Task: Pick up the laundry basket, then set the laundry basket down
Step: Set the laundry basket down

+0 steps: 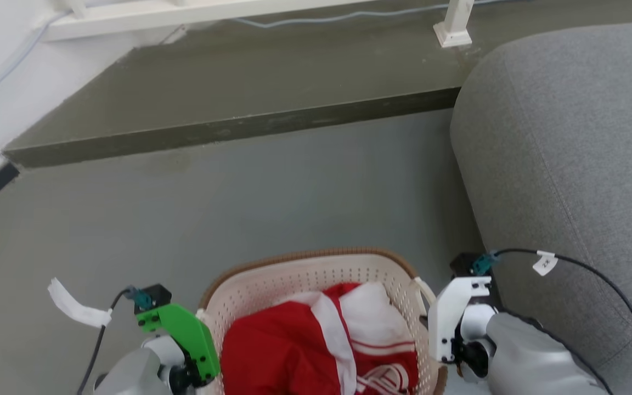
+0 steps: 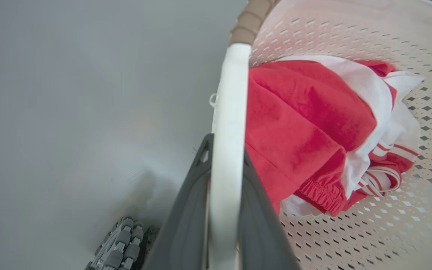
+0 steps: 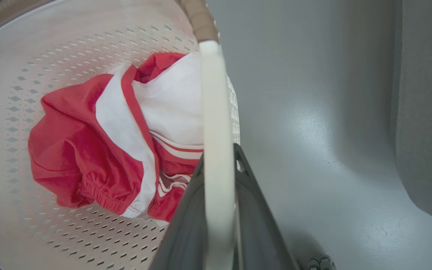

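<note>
1. The laundry basket [image 1: 305, 274], cream and perforated with a brown rim, sits at the bottom centre of the head view between the two arms. It is above the grey floor [image 1: 239, 203] and just beside the grey sofa [image 1: 568, 137]. Whether its base touches the floor cannot be told.
2. A crumpled red-and-white garment [image 1: 294, 351] lies inside the basket.
3. The left gripper [image 2: 225, 150] pinches the basket by its white left handle [image 2: 229, 93]. One dark finger is on the floor side, the other on the garment side.
4. The right gripper [image 3: 219, 157] likewise pinches the white right handle [image 3: 212, 93] between its two dark fingers.
5. A raised olive-grey step [image 1: 239, 93] crosses the far floor, well apart from the basket.
</note>
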